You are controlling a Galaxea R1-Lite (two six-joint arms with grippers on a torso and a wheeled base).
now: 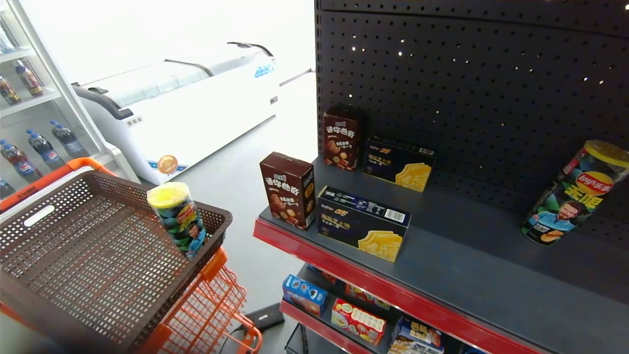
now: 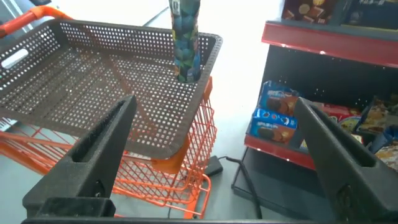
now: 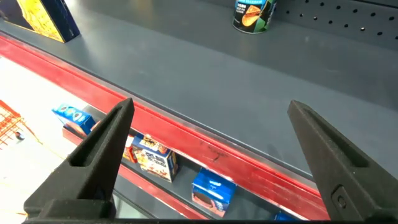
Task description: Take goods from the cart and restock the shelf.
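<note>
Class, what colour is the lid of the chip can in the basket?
Yellow lid, clearest in head view.

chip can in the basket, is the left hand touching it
Apart: the left wrist view shows basket mesh between the left hand and the chip can.

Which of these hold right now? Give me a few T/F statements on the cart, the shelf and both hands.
1. A chips can stands in the cart's brown basket. True.
2. The shelf holds no chips can. False: a second can stands on it by the pegboard.
3. The left hand is open and empty. True.
4. The right hand is shut on a box. False: it is open and empty, over the shelf's red front edge.
5. Two brown boxes stand on the shelf. True.
</note>
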